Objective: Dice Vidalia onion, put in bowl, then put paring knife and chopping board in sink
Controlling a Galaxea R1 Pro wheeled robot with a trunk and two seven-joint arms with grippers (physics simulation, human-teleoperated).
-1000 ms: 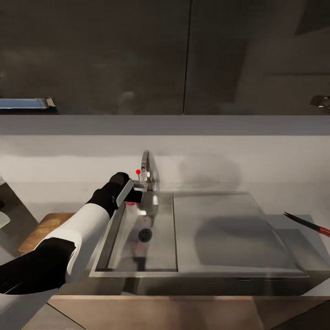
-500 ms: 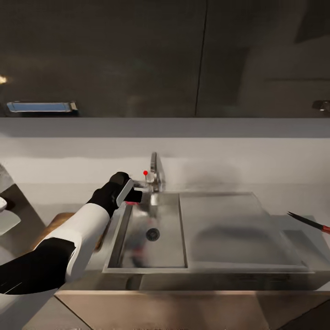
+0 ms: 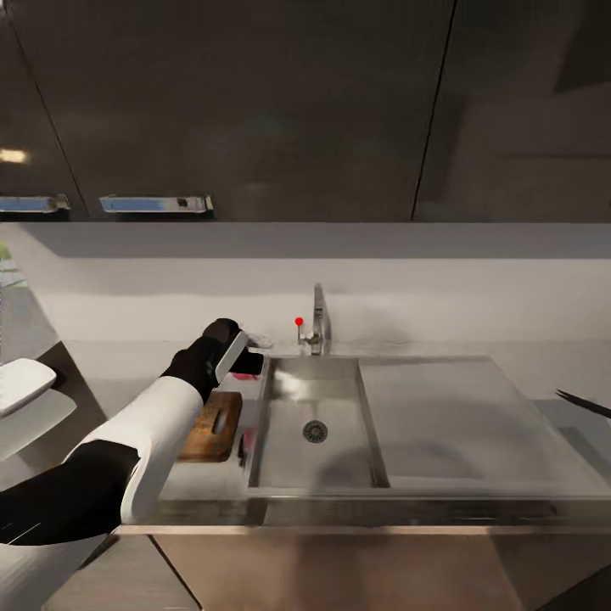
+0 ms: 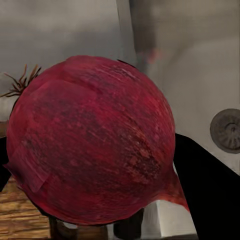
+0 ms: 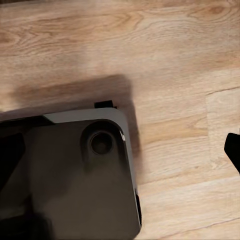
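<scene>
My left gripper (image 3: 243,366) is shut on the dark red Vidalia onion (image 4: 92,142), of which a red sliver (image 3: 244,376) shows under the fingers. It hangs above the far end of the brown chopping board (image 3: 212,427), just left of the sink (image 3: 293,462). In the left wrist view two dark fingers flank the onion, with the drain (image 4: 227,130) beyond. The paring knife's dark blade (image 3: 585,404) pokes in at the right edge, on the countertop (image 3: 127,373). The white bowl (image 3: 21,383) sits at the far left.
A chrome faucet (image 3: 319,321) with a red knob (image 3: 299,322) stands behind the basin, and the flat drainboard (image 3: 458,424) lies to its right. Dark upper cabinets (image 3: 255,110) hang above. The right wrist view looks down on light wood floor (image 5: 165,45) and a dark robot base (image 5: 65,175).
The whole view has swung left, so the sink now sits further right and the board shows. The held onion has gone from the basin's far left corner to over the board's end.
</scene>
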